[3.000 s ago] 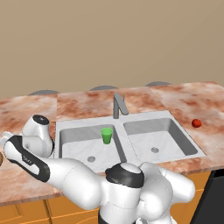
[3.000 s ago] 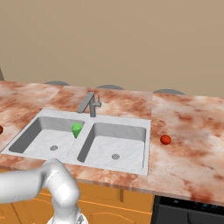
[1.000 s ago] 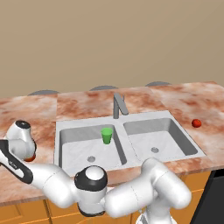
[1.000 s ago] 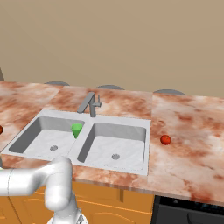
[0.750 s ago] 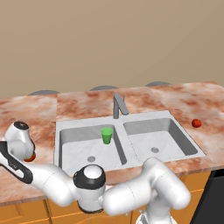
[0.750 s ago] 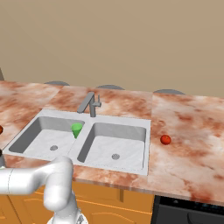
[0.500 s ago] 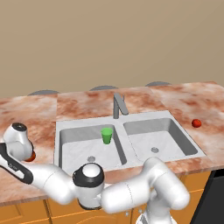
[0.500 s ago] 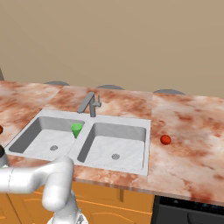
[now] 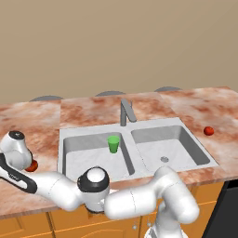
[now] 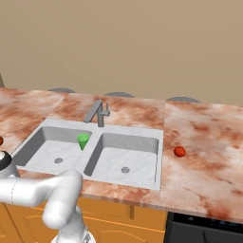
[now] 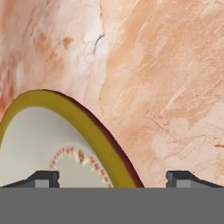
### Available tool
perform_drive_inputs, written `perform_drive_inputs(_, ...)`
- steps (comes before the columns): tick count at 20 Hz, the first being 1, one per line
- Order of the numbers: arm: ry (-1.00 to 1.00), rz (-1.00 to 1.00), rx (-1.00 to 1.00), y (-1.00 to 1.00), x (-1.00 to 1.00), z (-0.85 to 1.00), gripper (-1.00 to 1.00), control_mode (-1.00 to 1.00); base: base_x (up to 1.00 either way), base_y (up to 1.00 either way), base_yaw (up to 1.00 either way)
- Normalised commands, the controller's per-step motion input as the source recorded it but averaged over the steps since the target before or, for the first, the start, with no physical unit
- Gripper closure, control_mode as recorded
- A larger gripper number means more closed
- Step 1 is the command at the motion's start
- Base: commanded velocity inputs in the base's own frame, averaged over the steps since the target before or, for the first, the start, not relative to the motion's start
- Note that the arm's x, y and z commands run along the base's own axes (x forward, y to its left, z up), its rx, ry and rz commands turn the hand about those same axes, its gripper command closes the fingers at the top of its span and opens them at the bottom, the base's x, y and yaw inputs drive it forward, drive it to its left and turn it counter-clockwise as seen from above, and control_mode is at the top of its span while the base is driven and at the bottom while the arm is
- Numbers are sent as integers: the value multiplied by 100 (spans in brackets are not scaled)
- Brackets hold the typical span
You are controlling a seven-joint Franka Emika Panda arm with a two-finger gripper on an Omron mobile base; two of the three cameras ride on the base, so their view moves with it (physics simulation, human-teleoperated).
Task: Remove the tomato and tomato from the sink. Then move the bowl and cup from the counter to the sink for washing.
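Down at the near left end of the counter (image 9: 42, 121) the gripper (image 11: 112, 177) hangs low with its fingers spread wide and nothing between them, one dark fingertip (image 11: 43, 178) over the bowl (image 11: 57, 140) and the other out over bare stone. That bowl, yellow-brown at the rim and pale inside with a ring of small red marks, sits right under the hand, its rim curving up through the gap. From the left base view one tomato (image 9: 31, 166) peeks out just beside the hand, so that one is already out on the stone. Further in, the sink (image 9: 69, 139) holds the green cup (image 9: 113, 143), standing upright in the left basin near the divider; the right basin shows only its drain. Way over on the right, the other tomato (image 10: 179, 151) rests on the counter well apart from the sink. So both tomatoes are out, the cup is in, and the bowl looks like the last job. Here's the danger: the fingers straddle only one side of the rim, and a shallow rim pinched off-centre could tip the bowl or let it slip on the lift. The tomato sits so close that a sweep of the hand could knock it rolling. And setting the bowl down in the left basin could bump the cup over.
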Motion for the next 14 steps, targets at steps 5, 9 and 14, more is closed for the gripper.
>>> perform_drive_inputs(5, 2, 0, -1, 12, 0, -11, 100, -100, 0, 0, 0)
perform_drive_inputs(9, 4, 0, -3, 1, -3, -11, 100, -100, 0, 0, 0)
perform_drive_inputs(14, 2, 0, -3, 0, -10, -6, 100, -100, 0, 0, 0)
